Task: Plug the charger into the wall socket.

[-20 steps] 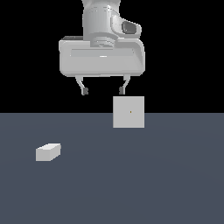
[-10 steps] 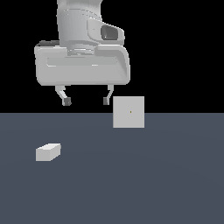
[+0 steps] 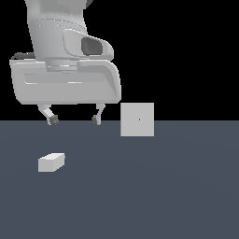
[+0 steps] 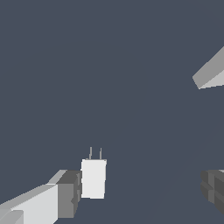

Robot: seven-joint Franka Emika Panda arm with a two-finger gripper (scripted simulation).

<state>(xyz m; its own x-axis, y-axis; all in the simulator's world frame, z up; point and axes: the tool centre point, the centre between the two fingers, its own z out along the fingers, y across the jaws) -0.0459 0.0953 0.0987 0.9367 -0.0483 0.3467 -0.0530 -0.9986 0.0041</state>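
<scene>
The charger (image 3: 51,162) is a small light-grey oblong block lying on the dark floor at the exterior view's left. In the wrist view the charger (image 4: 93,177) shows two thin prongs at one end. The wall socket (image 3: 137,119) is an upright light-grey square panel with a tiny dark dot at its centre; one corner of it shows in the wrist view (image 4: 212,73). My gripper (image 3: 73,120) is open and empty, hanging above the floor, above and behind the charger and to the left of the socket. In the wrist view one finger (image 4: 65,193) appears beside the charger.
The dark grey floor (image 3: 154,196) spreads across the lower half of the exterior view. The background behind it is black.
The gripper has moved toward the exterior view's left and lower, and looks larger. The charger and socket have not moved.
</scene>
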